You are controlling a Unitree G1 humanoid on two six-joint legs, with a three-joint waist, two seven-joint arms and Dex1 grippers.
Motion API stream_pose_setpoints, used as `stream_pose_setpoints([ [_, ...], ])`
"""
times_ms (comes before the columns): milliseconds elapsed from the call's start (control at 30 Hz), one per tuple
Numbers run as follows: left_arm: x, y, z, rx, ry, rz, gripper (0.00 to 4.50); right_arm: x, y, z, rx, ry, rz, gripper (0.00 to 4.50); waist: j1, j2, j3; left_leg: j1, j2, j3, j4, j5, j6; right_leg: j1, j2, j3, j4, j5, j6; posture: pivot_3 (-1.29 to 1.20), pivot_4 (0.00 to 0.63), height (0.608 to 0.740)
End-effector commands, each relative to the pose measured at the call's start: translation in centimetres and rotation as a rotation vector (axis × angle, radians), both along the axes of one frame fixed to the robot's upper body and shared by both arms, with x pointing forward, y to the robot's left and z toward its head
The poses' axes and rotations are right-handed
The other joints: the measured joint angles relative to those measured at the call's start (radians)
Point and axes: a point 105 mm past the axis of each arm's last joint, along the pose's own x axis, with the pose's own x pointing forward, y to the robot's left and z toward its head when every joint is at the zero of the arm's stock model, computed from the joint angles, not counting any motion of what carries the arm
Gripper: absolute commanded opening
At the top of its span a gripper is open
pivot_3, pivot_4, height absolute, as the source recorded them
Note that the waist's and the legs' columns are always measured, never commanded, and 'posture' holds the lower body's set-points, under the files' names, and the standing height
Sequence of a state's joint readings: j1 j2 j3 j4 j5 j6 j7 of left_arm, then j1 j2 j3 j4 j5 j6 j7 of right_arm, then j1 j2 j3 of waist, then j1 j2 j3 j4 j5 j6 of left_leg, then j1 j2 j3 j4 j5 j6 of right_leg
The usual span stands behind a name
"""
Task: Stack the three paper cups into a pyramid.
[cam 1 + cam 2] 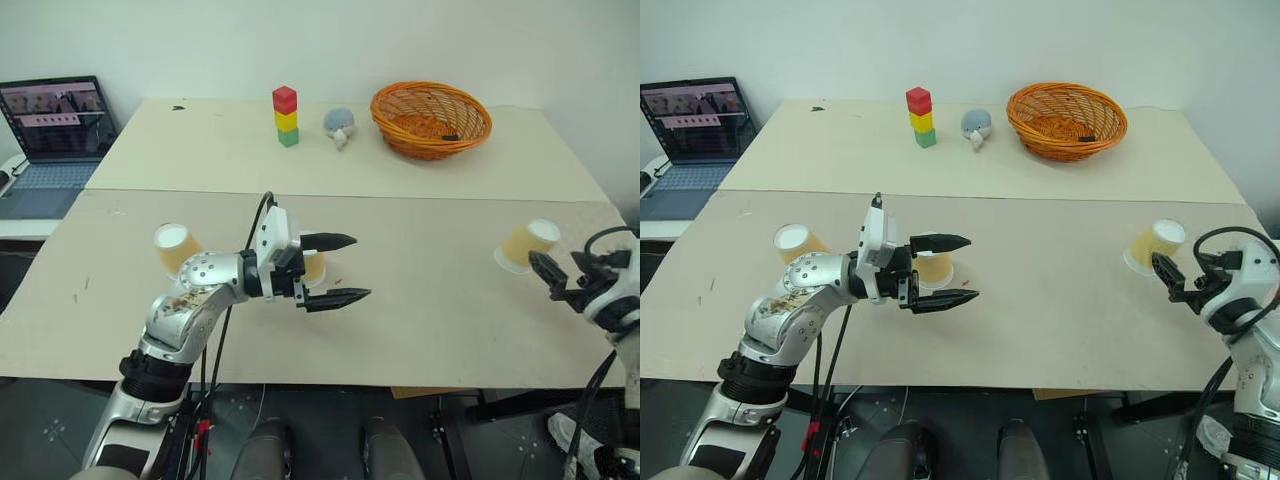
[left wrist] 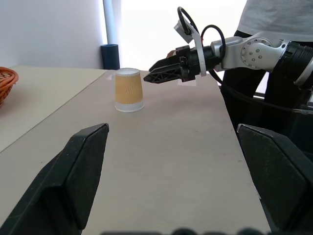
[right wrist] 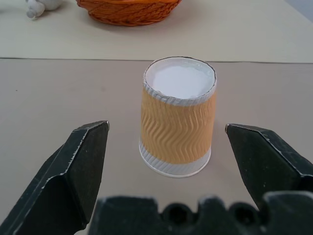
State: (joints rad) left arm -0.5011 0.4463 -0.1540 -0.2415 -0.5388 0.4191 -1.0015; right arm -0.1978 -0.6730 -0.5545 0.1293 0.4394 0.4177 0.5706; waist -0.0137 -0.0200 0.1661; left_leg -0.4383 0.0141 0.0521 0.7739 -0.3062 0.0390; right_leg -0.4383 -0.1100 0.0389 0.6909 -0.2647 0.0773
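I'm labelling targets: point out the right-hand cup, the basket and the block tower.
right-hand cup (image 3: 178,128): right wrist view, on its ribbed side.
basket (image 1: 431,141): left eye view, on its woven outer wall.
block tower (image 1: 286,119): left eye view, on its yellow middle block.

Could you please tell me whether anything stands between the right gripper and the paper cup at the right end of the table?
Nothing visible does. The right gripper is open and faces the upside-down paper cup directly, with only bare table between its fingers and the cup. The orange basket sits well behind the cup.
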Motion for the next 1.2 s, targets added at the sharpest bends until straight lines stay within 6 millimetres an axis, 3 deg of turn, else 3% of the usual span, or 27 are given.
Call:
stream_pose_setpoints([
  [33, -0.3, 0.2, 1.2, -0.027, -0.048, 0.009, 4.5, 0.8, -0.2, 1.8, -0.05, -0.058, 0.008, 4.42, 0.0, 0.0, 0.0, 0.0, 0.0, 0.0, 0.0, 0.0, 0.0, 0.0, 0.0, 0.0, 0.0, 0.0, 0.0, 0.0, 0.15, 0.681],
  [600, -0.5, 1.1, 1.5, -0.037, -0.055, 0.07, 4.5, 3.7, -1.2, 2.2, -0.077, -0.054, 0.037, 4.42, -0.001, 0.0, 0.0, 0.0, 0.0, 0.0, 0.0, 0.0, 0.0, 0.0, 0.0, 0.0, -0.001, 0.0, 0.0, 0.0, 0.15, 0.681],
  [933, -0.7, 2.1, 1.6, -0.064, -0.037, 0.145, 4.5, 5.7, -0.5, 2.4, -0.084, -0.062, 0.081, 4.42, -0.001, 0.0, 0.0, 0.0, 0.0, 0.001, 0.0, 0.0, 0.0, 0.0, 0.0, 0.0, -0.001, 0.0, 0.0, 0.0, 0.15, 0.681],
  [1100, -0.9, 3.0, 1.4, -0.067, -0.023, 0.191, 4.5, 5.9, -0.7, 2.7, -0.083, -0.07, 0.089, 2.95, -0.001, 0.0, 0.0, 0.0, 0.0, 0.001, 0.0, 0.0, 0.0, 0.0, -0.001, 0.0, -0.001, 0.0, 0.0, 0.0, 0.15, 0.681],
  [1200, -0.9, 3.5, 1.7, -0.076, -0.023, 0.213, 4.5, 6.0, -0.7, 2.8, -0.097, -0.068, 0.087, 2.75, -0.001, 0.0, 0.0, 0.0, 0.001, 0.0, 0.0, 0.0, 0.0, 0.0, -0.001, 0.0, 0.0, 0.0, 0.0, 0.0, 0.15, 0.681],
])
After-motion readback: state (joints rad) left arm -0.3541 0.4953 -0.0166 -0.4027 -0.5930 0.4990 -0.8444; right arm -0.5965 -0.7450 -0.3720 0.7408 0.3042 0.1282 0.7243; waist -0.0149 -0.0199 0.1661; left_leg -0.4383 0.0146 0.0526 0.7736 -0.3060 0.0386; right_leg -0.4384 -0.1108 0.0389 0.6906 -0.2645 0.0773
